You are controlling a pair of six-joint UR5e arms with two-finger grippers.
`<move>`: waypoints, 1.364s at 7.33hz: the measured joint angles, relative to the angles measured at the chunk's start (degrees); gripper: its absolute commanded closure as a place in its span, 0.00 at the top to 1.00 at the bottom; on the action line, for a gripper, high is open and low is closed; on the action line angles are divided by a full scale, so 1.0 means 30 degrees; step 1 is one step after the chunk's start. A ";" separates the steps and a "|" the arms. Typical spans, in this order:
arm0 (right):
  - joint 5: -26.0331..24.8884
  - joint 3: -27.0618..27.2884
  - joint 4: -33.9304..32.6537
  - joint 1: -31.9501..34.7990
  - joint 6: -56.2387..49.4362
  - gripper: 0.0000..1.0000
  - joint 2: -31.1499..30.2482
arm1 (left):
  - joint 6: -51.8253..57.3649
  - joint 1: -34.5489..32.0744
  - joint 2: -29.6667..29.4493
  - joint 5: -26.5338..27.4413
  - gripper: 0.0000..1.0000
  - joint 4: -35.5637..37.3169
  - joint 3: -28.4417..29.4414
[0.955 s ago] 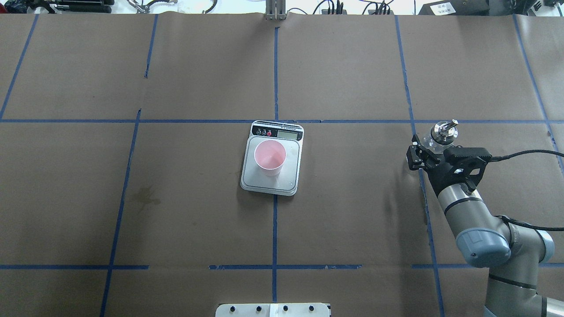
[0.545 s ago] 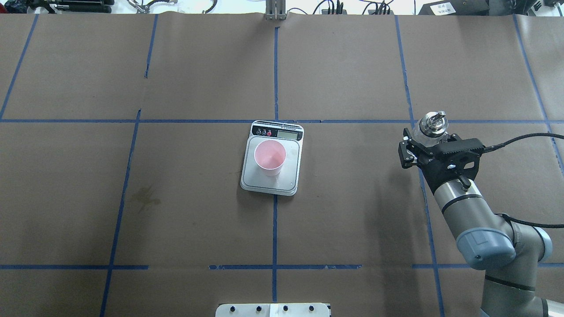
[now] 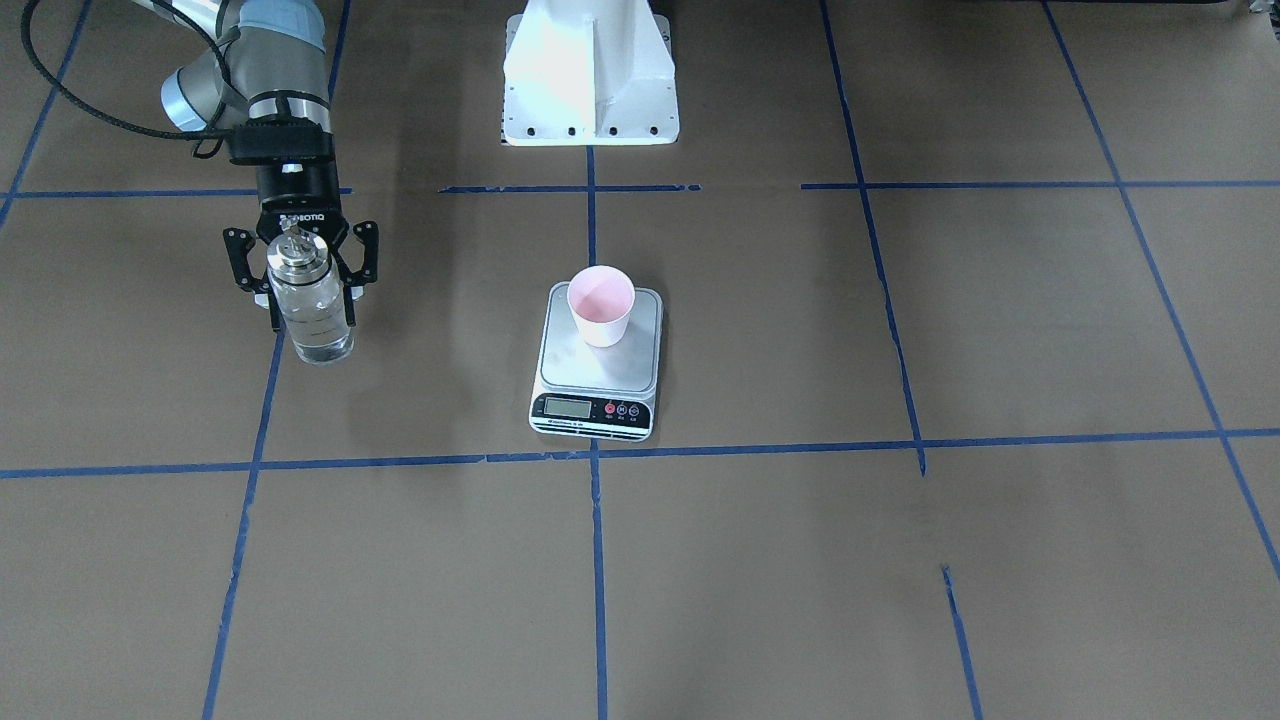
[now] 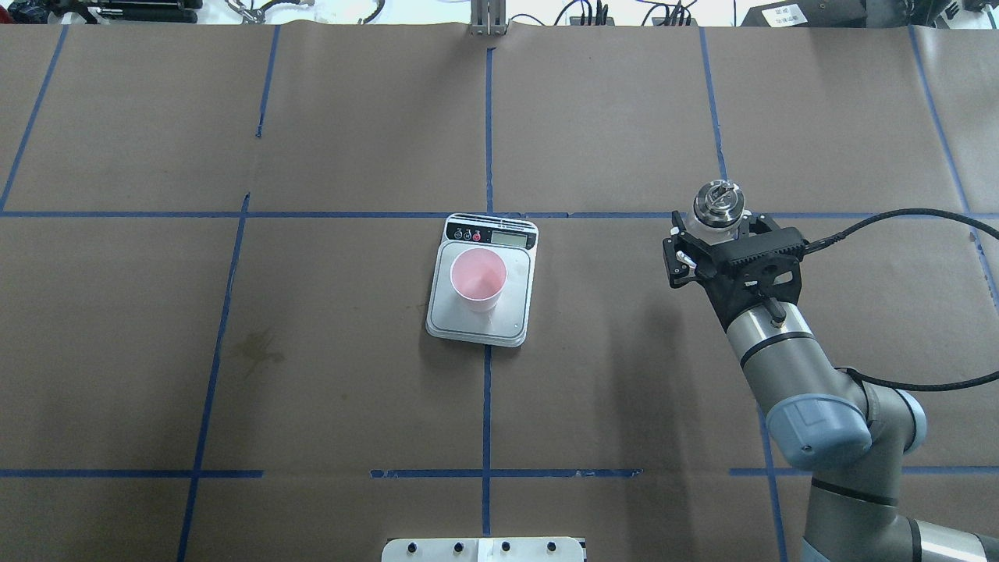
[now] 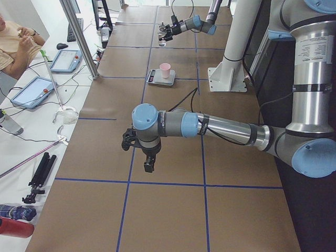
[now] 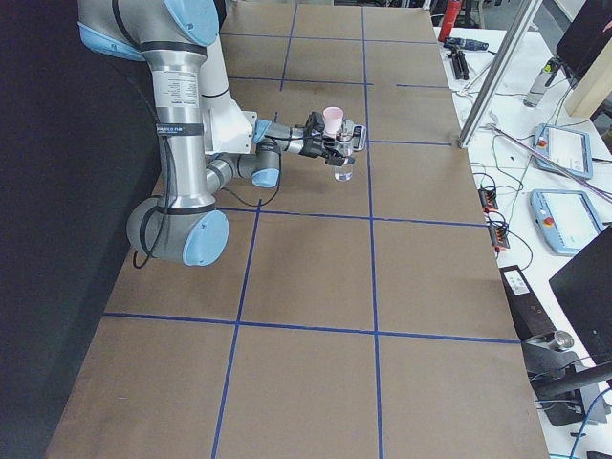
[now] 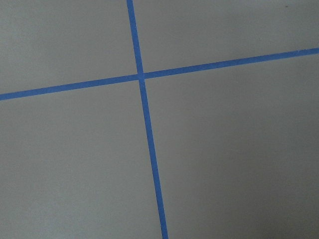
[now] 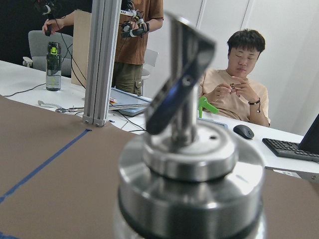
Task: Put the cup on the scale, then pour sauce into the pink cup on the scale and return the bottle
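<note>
Glass bottle clamped in the right gripper, well aside from the scale

The small clear glass cylindrical bottle (image 3: 312, 315) with a silver metal pourer cap is held upright between the black fingers of the right gripper (image 3: 312, 300), which are closed against its upper body from both sides. Its base hangs clear of the table. In the right wrist view the cap and slanted spout fill the foreground, out of focus.

The flat rectangular silver-grey scale (image 4: 509, 321) lies at the table's middle, well apart from the bottle, with its display strip turned away from the robot. The small pale pink tapered paper cup (image 4: 478, 279) stands upright on the platform, towards the display end. Brown paper (image 4: 616, 265) covers the stretch between bottle and scale, and blue tape lines (image 4: 488, 140) cross it in a grid; one passes under the bottle. A faint stain (image 4: 257, 349) marks the paper on the far side of the scale.

The left gripper (image 5: 143, 155) hangs over a tape crossing near the table's left end, away from everything; its fingers are apart.

Beyond the table edge stand an aluminium post (image 8: 102, 59), tablets (image 5: 32, 94) and two people (image 8: 239, 84). The white robot base (image 3: 590, 80) sits behind the scale.
</note>
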 measured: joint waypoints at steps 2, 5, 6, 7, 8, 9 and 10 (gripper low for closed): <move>-0.0883 -0.0054 -0.2036 -0.0140 -0.1998 0.00 0.0853 | 0.0000 0.0027 -0.0027 -0.0046 1.00 0.0018 0.0012; -0.3315 -0.0104 -1.0227 -0.1141 -0.5104 0.00 0.4755 | 0.0032 0.0008 0.0064 -0.0063 1.00 0.0023 0.0137; -0.3624 -0.0100 -1.2899 -0.1317 -0.5310 0.00 0.5710 | 0.0091 0.0000 0.0224 -0.0008 1.00 0.0004 0.0124; -0.3956 -0.0116 -1.5207 -0.1432 -0.5412 0.00 0.6345 | 0.0100 -0.0005 0.0366 0.0028 1.00 -0.0007 0.0071; -0.4317 -0.0304 -1.6886 -0.1531 -0.5463 0.00 0.6800 | 0.0097 -0.0005 0.0426 0.0031 1.00 -0.0005 0.0024; -0.4715 -0.1011 -1.7755 -0.1585 -0.5481 0.00 0.7302 | 0.0091 -0.0006 0.0432 0.0007 1.00 -0.0002 0.0005; -0.5183 -0.2044 -1.8105 -0.1603 -0.5489 0.00 0.7759 | 0.0089 -0.0006 0.0437 -0.0017 1.00 -0.0001 0.0005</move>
